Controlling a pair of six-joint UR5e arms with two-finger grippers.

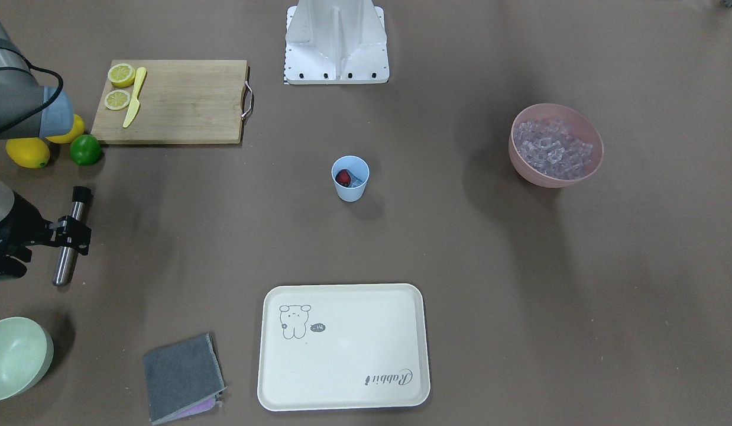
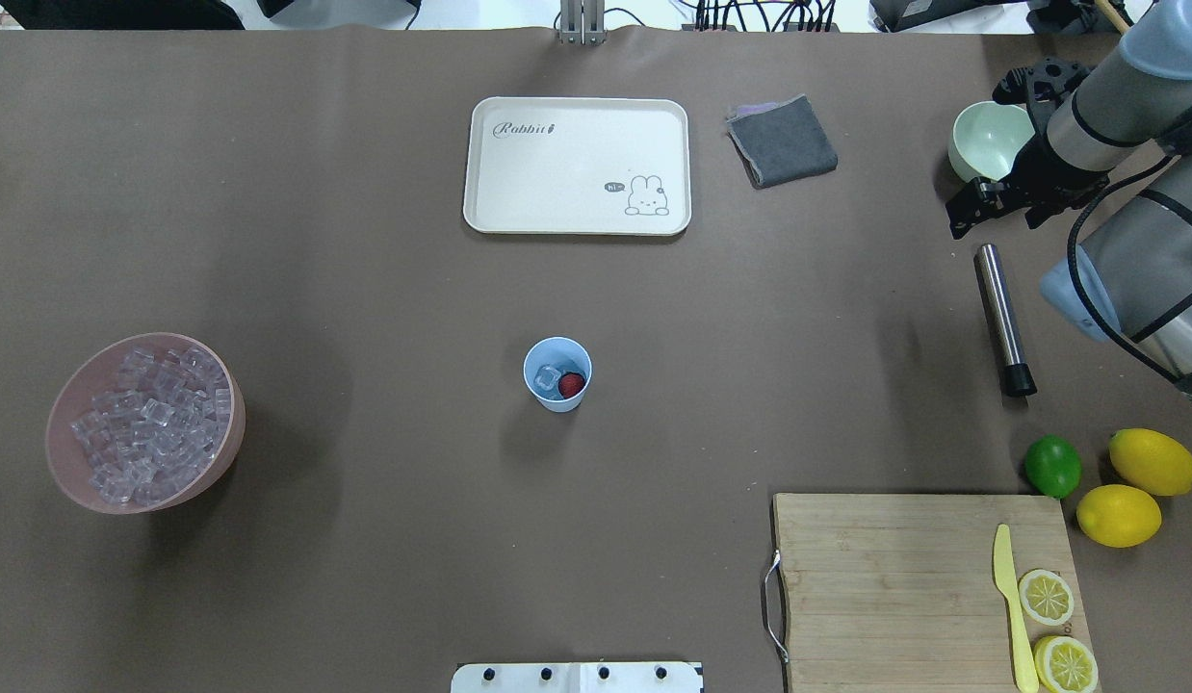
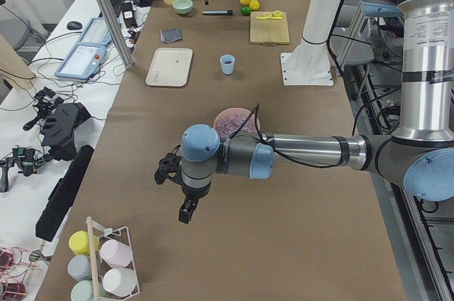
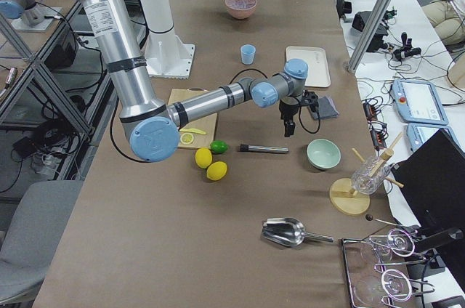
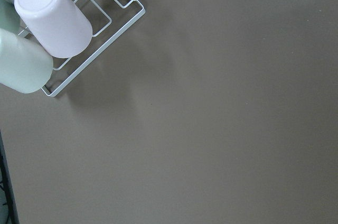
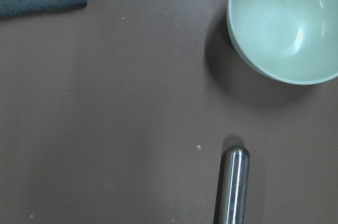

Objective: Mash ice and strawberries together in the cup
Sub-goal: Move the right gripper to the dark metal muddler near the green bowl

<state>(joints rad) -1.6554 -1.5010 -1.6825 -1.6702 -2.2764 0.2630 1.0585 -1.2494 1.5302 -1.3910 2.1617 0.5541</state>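
Begin at the left end of the worktop (image 2: 365, 289). The left claw (image 3: 186, 214) hangs over bare surface beside a wire rack (image 5: 105, 42), well apart from the task's things and out of their way; you cannot tell whether it is spread or pressed together. Next, the pink bowl (image 2: 49, 433) holds the spare ice (image 2: 148, 419) as stock. At the centre, the cup (image 2: 556, 404) stands upright with the strawberry (image 2: 571, 384) and ice (image 2: 548, 377) inside, so it appears loaded for mashing. Further right, the steel pestle (image 2: 1002, 318) lies flat, not yet picked up. The right claw (image 2: 976, 207) hovers above its far end, near the green bowl (image 2: 991, 140), probably lining up a grasp. Its state cannot be read; the side view shows it clear of the pestle.
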